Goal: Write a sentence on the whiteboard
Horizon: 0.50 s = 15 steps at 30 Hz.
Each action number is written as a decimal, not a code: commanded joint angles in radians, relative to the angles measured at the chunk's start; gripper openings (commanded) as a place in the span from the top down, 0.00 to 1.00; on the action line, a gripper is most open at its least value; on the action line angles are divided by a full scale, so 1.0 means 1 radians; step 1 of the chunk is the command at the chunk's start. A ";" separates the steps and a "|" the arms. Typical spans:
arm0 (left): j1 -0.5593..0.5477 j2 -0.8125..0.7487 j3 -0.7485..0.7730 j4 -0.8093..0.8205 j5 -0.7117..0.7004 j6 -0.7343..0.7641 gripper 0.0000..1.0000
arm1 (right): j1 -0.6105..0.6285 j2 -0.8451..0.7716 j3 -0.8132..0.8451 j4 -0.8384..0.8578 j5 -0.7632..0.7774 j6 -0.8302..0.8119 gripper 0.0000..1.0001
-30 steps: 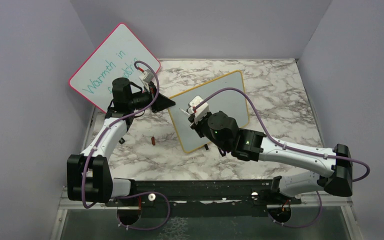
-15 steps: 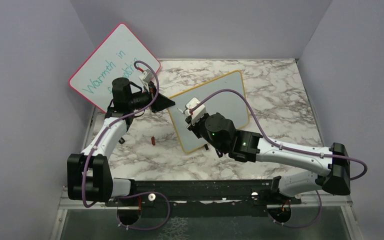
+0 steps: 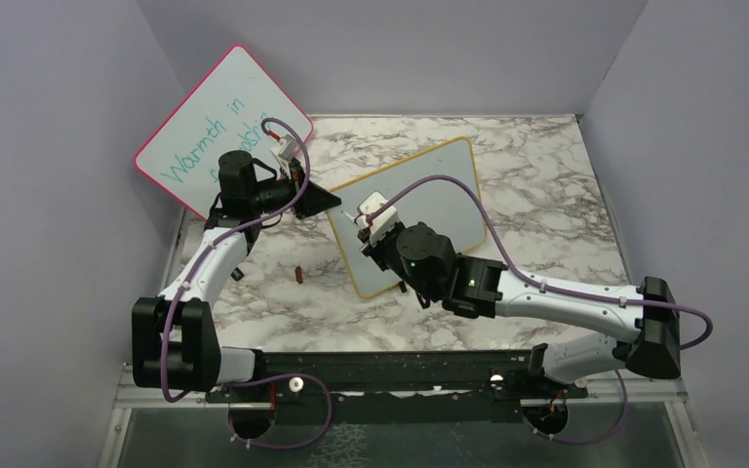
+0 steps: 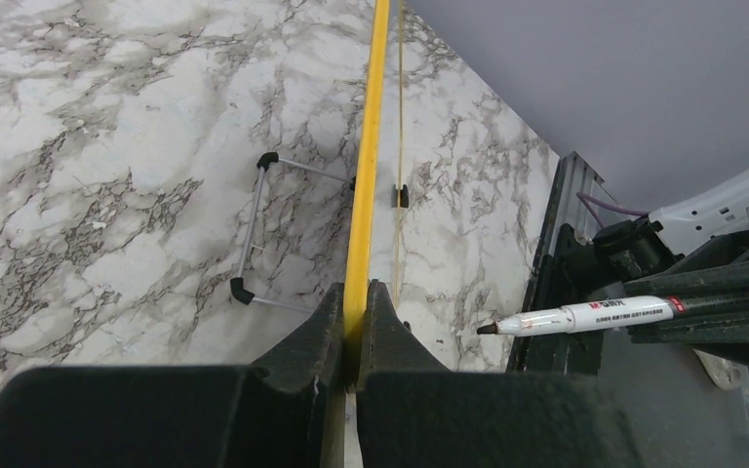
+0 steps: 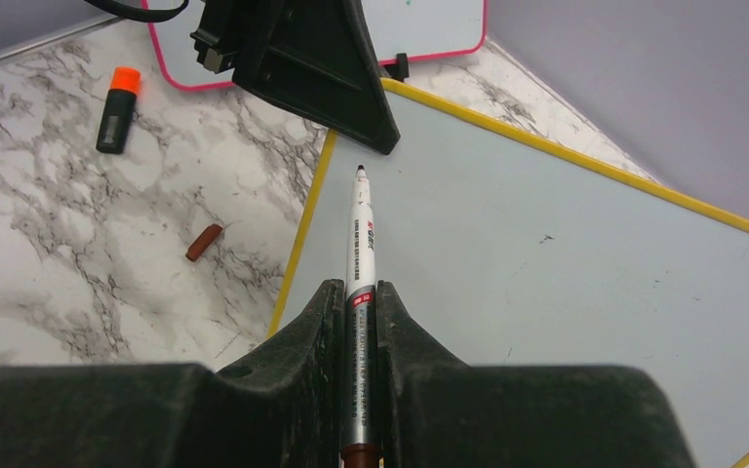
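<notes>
The whiteboard (image 3: 429,200) with its yellow frame stands tilted on the marble. My left gripper (image 3: 332,200) is shut on its left edge; in the left wrist view the yellow frame (image 4: 366,146) runs between the closed left gripper (image 4: 355,292). My right gripper (image 5: 359,288) is shut on a white marker (image 5: 361,229), uncapped, its dark tip just above the whiteboard (image 5: 566,244) near the left corner. Whether the tip touches, I cannot tell. The sentence is not in view; the board face shows only a few tiny specks.
A pink-framed board (image 3: 219,122) with teal writing leans in the back left corner. A red-brown marker cap (image 5: 204,243) and a black-and-orange object (image 5: 117,102) lie on the marble left of the whiteboard. The board's wire stand (image 4: 254,234) rests behind it. Purple walls enclose the table.
My right arm has carried the marker a little to the left, nearer the board's left edge. The left arm and the whiteboard have stayed put.
</notes>
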 commanded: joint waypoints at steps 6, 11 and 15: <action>0.003 0.016 -0.002 -0.033 -0.027 0.060 1.00 | 0.014 0.048 0.004 0.065 0.041 0.001 0.99; 0.003 0.020 -0.002 -0.030 -0.022 0.055 1.00 | 0.014 0.069 0.005 0.045 0.093 0.016 0.99; 0.003 0.022 -0.002 -0.028 -0.020 0.054 1.00 | 0.014 0.086 -0.001 0.073 0.109 0.017 0.99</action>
